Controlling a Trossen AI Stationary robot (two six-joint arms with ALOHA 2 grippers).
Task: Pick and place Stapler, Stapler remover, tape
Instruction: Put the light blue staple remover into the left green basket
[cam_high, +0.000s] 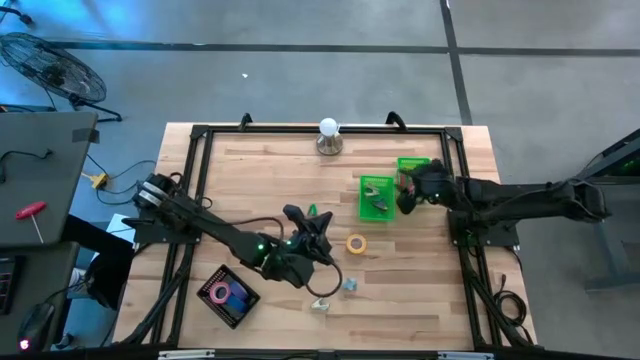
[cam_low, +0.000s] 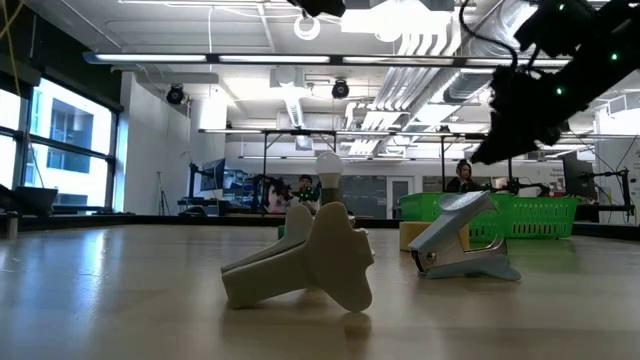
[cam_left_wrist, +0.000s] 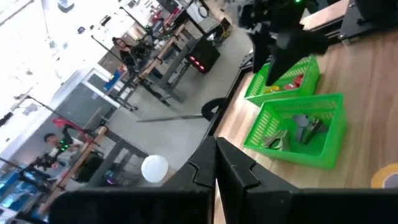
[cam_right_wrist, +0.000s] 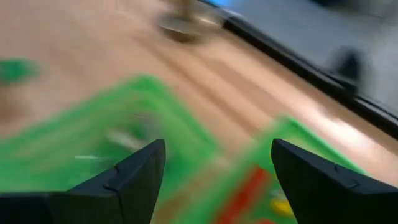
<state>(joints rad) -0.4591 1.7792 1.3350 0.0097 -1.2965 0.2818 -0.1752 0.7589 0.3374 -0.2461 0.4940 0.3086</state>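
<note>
I see a yellow tape roll lying flat on the bench near centre, with two green bins at its 1 o'clock. My right gripper, fingers spread and empty, hovers over those bins. My left gripper, fingers pressed together, sits just at the roll's 9 o'clock. A staple remover rests toward 6 o'clock.

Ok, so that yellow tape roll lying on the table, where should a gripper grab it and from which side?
Come straight down from above. The yellow tape roll lies flat on the table, hole up, so pinch its wall, one finger inside the ring, one outside. The left gripper is nearest; the right gripper hovers over the green bins.
</note>
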